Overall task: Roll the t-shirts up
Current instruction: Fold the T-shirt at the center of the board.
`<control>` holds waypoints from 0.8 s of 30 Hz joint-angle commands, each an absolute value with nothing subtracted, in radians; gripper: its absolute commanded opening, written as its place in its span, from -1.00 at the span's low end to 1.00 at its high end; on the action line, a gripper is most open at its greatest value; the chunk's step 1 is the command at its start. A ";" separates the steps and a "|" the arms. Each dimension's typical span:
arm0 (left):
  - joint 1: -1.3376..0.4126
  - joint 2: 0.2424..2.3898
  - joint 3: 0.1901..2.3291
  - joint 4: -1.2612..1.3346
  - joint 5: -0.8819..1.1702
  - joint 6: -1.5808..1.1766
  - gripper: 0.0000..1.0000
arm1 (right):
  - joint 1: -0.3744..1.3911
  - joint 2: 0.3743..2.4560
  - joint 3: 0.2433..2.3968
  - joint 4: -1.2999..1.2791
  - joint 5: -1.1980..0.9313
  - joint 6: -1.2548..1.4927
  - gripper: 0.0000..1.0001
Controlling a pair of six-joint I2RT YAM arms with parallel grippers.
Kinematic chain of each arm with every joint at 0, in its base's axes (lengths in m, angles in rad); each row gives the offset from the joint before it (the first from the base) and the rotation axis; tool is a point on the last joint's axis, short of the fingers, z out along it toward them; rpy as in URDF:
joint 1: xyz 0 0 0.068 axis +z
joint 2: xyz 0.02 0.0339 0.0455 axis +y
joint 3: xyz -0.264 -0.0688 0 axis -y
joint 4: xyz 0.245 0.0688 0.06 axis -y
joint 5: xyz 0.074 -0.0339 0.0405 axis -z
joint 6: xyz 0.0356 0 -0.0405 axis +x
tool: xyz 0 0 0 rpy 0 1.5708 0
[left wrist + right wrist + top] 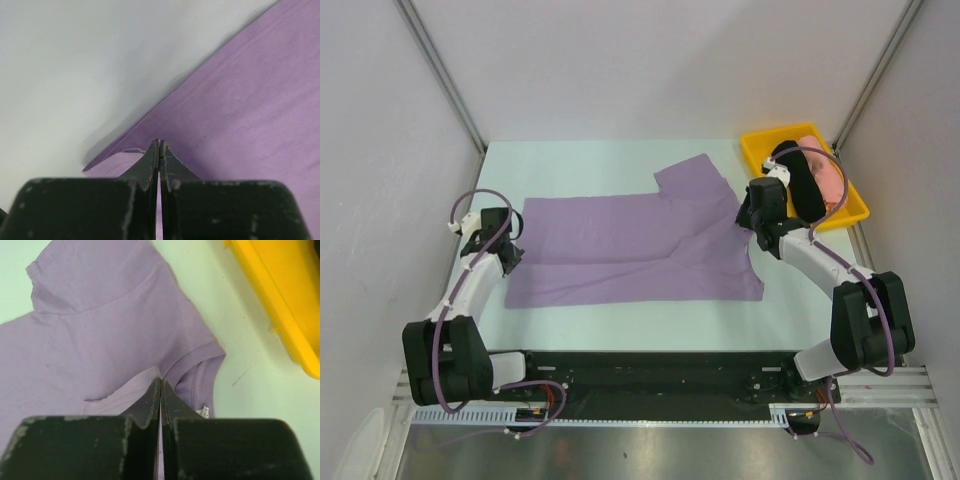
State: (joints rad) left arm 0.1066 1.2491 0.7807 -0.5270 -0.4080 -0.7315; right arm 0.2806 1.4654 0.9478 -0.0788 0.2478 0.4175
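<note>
Both arms reach low over the bench (582,165), elbows bent. Left end effector (159,145) is closed, pinching the t-shirt (620,245) hem; right end effector (160,384) is closed on its neckline.

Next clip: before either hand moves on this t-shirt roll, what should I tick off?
1. Left hand shut on t-shirt hem: ok, hem lifts at its tips.
2. Right hand shut on collar end: ok.
3. Cloth smooth for rolling: not ok, diagonal creases, one sleeve sticks out on the far side.
4. Yellow tray apart from the cloth: ok.
5. How much cloth each hand holds: cannot tell.
</note>
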 commanded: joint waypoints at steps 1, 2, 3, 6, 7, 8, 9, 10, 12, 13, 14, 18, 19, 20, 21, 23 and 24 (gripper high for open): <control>0.103 1.258 0.830 -0.497 -0.422 -0.709 -0.99 | 0.273 1.431 0.942 -0.018 0.275 0.420 -1.00; 0.104 1.270 0.831 -0.492 -0.423 -0.707 -1.00 | 0.273 1.437 0.942 -0.015 0.272 0.416 -1.00; 0.104 1.278 0.834 -0.492 -0.425 -0.706 -1.00 | 0.272 1.439 0.942 -0.014 0.268 0.416 -1.00; 0.103 1.311 0.838 -0.483 -0.431 -0.704 -1.00 | 0.270 1.460 0.942 0.018 0.226 0.407 -1.00; 0.104 1.321 0.839 -0.477 -0.436 -0.704 -1.00 | 0.270 1.469 0.942 0.035 0.213 0.402 -1.00; 0.104 1.331 0.839 -0.473 -0.436 -0.704 -1.00 | 0.270 1.479 0.942 0.044 0.206 0.397 -1.00; 0.104 1.350 0.836 -0.459 -0.434 -0.700 -0.99 | 0.270 1.497 0.942 0.048 0.198 0.400 -0.95; 0.103 1.362 0.836 -0.453 -0.431 -0.696 -1.00 | 0.267 1.505 0.942 0.061 0.195 0.390 -0.87; 0.109 1.388 0.838 -0.434 -0.431 -0.686 -0.81 | 0.258 1.529 0.942 0.075 0.177 0.390 -0.44; 0.112 1.394 0.839 -0.425 -0.422 -0.677 -0.61 | 0.256 1.537 0.943 0.081 0.166 0.388 -0.28; 0.120 1.399 0.850 -0.420 -0.405 -0.669 -0.24 | 0.253 1.543 0.949 0.083 0.161 0.385 -0.14; 0.132 1.393 0.888 -0.358 -0.325 -0.617 0.25 | 0.242 1.563 1.000 0.016 0.167 0.390 0.29; 0.132 1.387 0.894 -0.333 -0.298 -0.609 0.28 | 0.241 1.566 1.020 0.003 0.167 0.393 0.30; 0.130 1.388 0.920 -0.313 -0.234 -0.595 0.31 | 0.241 1.571 1.057 -0.027 0.164 0.400 0.30; 0.127 1.394 0.940 -0.281 -0.207 -0.588 0.32 | 0.244 1.574 1.075 -0.034 0.147 0.403 0.30; 0.112 1.448 1.021 -0.261 -0.163 -0.551 0.36 | 0.250 1.614 1.103 -0.014 0.129 0.407 0.30; 0.104 1.477 1.052 -0.252 -0.132 -0.536 0.36 | 0.253 1.635 1.150 -0.011 0.112 0.402 0.30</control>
State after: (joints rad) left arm 0.1242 1.4185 0.9028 -0.3824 -0.2733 -0.6197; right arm 0.2455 1.5883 1.0210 -0.0353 0.1547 0.3962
